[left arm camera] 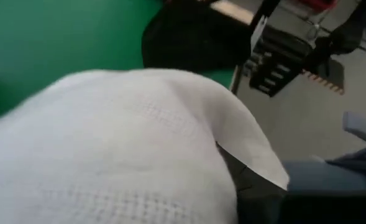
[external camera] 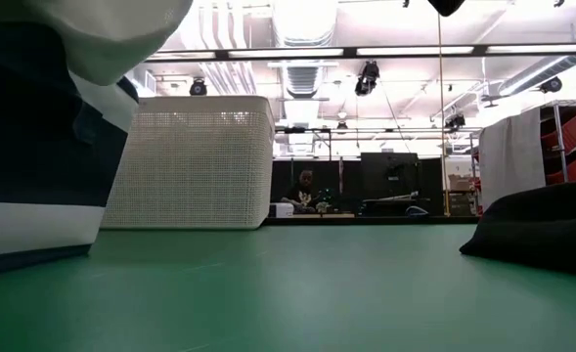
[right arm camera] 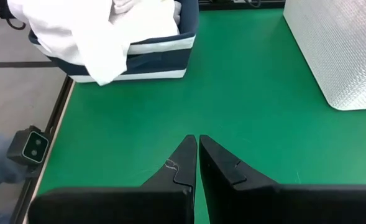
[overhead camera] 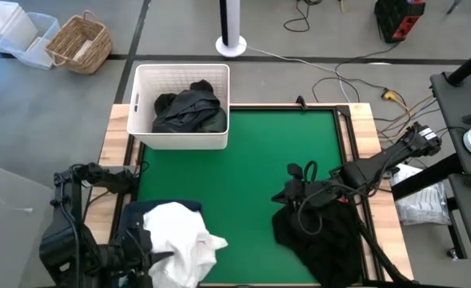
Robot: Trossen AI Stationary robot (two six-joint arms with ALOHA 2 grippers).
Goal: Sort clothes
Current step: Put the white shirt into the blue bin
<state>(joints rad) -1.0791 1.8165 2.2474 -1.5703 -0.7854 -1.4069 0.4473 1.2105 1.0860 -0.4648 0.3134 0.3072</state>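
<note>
Right tool [right arm camera: 197,144] clenched empty over desk [overhead camera: 243,152] beside black clothes [overhead camera: 323,232], left tool [overhead camera: 139,252] under white clothes [overhead camera: 183,244], grip state unclear

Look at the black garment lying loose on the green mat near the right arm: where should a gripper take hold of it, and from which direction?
Probably from straight above, pinching a raised fold near the top of the black garment. It lies as a crumpled heap on the green mat, so edges sit flat while folds stand up. The right gripper, fingers shut, sits at its edge.
</note>
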